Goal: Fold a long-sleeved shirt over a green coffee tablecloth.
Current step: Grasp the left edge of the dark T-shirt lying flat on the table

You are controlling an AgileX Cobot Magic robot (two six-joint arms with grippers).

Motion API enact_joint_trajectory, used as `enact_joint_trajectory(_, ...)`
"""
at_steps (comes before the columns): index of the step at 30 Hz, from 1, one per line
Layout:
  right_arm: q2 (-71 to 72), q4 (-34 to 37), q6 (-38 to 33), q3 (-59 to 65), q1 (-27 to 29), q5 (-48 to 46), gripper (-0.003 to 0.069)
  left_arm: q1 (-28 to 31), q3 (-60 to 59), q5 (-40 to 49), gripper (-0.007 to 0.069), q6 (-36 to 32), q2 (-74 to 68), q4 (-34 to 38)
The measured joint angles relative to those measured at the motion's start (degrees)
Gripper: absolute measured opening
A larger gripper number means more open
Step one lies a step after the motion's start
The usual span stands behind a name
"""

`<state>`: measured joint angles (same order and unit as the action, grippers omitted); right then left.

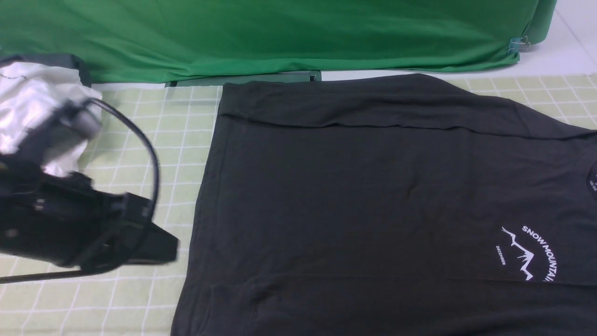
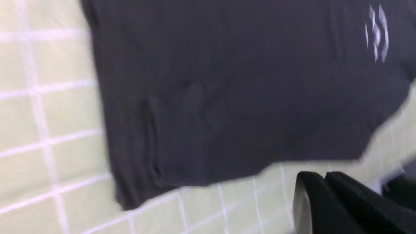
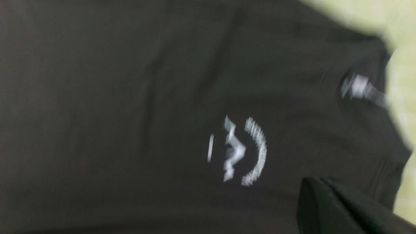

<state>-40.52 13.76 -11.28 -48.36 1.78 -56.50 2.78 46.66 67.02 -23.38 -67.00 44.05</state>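
Observation:
The black long-sleeved shirt (image 1: 373, 200) lies flat on the pale green checked tablecloth (image 1: 140, 140), with its far edge folded over and its white SNOW MOUNTAIN print (image 1: 529, 254) at the right. My left gripper (image 1: 168, 247) hovers over the cloth just left of the shirt's hem; in the left wrist view it (image 2: 325, 177) is shut, with nothing between its fingers, beside the shirt (image 2: 227, 97). The right arm is out of the front view. In the right wrist view my right gripper (image 3: 320, 182) is shut and empty above the shirt (image 3: 113, 113), near the print (image 3: 243, 149).
A plain deep green fabric (image 1: 280, 37) hangs across the back, clipped at its right end (image 1: 517, 45). A black cable (image 1: 149, 149) loops off the left arm. A white surface (image 1: 559, 56) shows beyond the tablecloth at the far right.

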Motion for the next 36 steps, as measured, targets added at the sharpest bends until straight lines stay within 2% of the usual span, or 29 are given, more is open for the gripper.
enact_joint_trajectory(2,-1.0,0.0,-0.1,0.3,0.0,-0.3,0.0004,-1.4,0.0,-0.4,0.0035,-0.7,-1.8,0.7)
enact_joint_trajectory(5,-2.7,0.0,-0.3,0.5,0.0,-0.3,0.0010,-7.8,-0.1,-5.7,0.0035,1.7,-5.4,-2.1)
enact_joint_trajectory(9,-3.2,0.0,-0.4,0.5,0.0,-0.3,0.0015,-18.7,-1.8,-16.7,0.0043,12.8,-10.3,-13.3)
enact_joint_trajectory(12,-3.2,0.0,-0.4,0.5,0.0,0.0,0.0017,-23.4,-1.9,-21.7,0.0063,24.5,-14.0,-22.5)
enact_joint_trajectory(15,-3.2,0.0,-0.4,0.5,0.0,0.5,0.0022,-25.1,-1.9,-25.6,0.0104,33.1,-17.5,-30.0)
enact_joint_trajectory(17,-3.2,0.0,-0.4,0.5,-0.2,0.5,0.0025,-25.3,-1.9,-27.2,0.0139,35.3,-19.5,-31.9)
enact_joint_trajectory(23,-3.2,0.0,-1.1,0.5,-2.2,0.8,0.0032,-25.6,-1.9,-30.5,0.0307,35.8,-25.3,-31.2)
enact_joint_trajectory(24,-3.2,0.0,-1.1,0.5,-2.2,0.8,0.0032,-25.6,-1.9,-30.5,0.0311,35.8,-25.3,-31.1)
enact_joint_trajectory(26,-3.2,0.0,-1.2,0.5,-2.2,0.9,0.0037,-25.6,-1.9,-31.0,0.0367,32.9,-26.1,-29.2)
enact_joint_trajectory(31,-3.2,0.0,-1.3,0.5,-2.3,1.0,0.0043,-25.6,-1.9,-31.6,0.0412,29.0,-26.2,-25.6)
enact_joint_trajectory(36,-3.2,0.0,-1.3,0.5,-2.3,1.5,0.0049,-25.6,-1.9,-32.9,0.0410,28.6,-26.2,-24.8)
